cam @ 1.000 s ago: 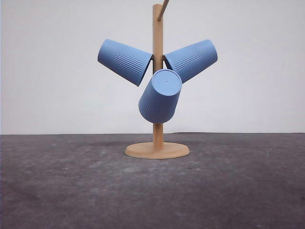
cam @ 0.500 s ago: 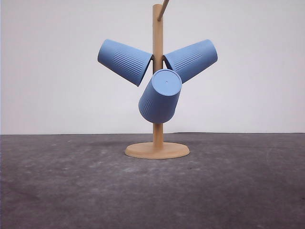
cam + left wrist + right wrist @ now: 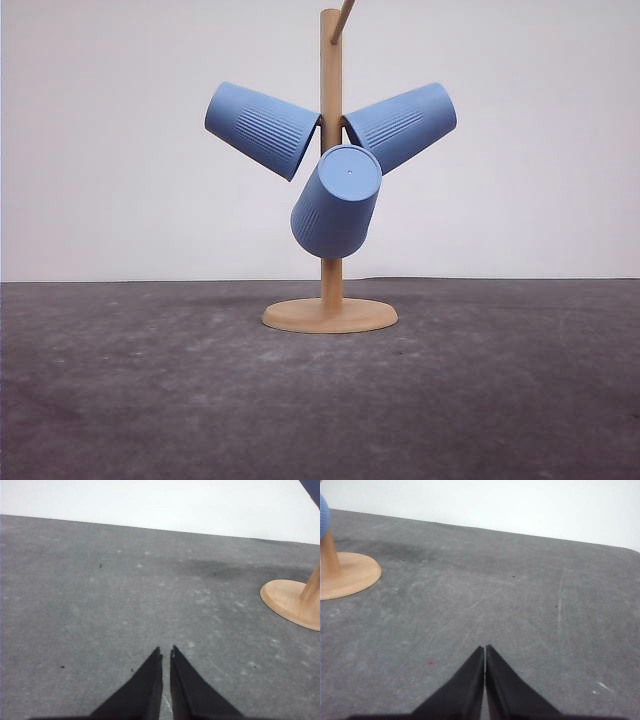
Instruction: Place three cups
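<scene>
Near edge, left: left gripper [image 3: 166, 652] held low over the grey table [image 3: 100, 605], fingers pressed almost together, grasping nothing. Near edge, right: right gripper [image 3: 485, 650] likewise clenched to a point, empty, over bare mat. Both well apart from the wooden stand [image 3: 330, 312].

Farther back, centre of the table: stand upright on its round base, one bare peg near the top. Hung on the lower pegs, all three cups. Front cup [image 3: 337, 203] carried on the near peg, flat base turned toward the camera and tilted upward. Left cup [image 3: 262, 129] slanted up and out to the left; right cup [image 3: 400, 126] slanted up and out to the right. Mouths of both set against the post.

Handling, judged from appearance: probably light, thin-walled plastic, stiff enough for a moderate pinch, liable to flex if squeezed hard. Ribbed band around the mid-body judged the best hold, offering some grip. Smooth wall near the base judged more slippery. Lifting along the peg's slope advised, to avoid tipping the stand.
</scene>
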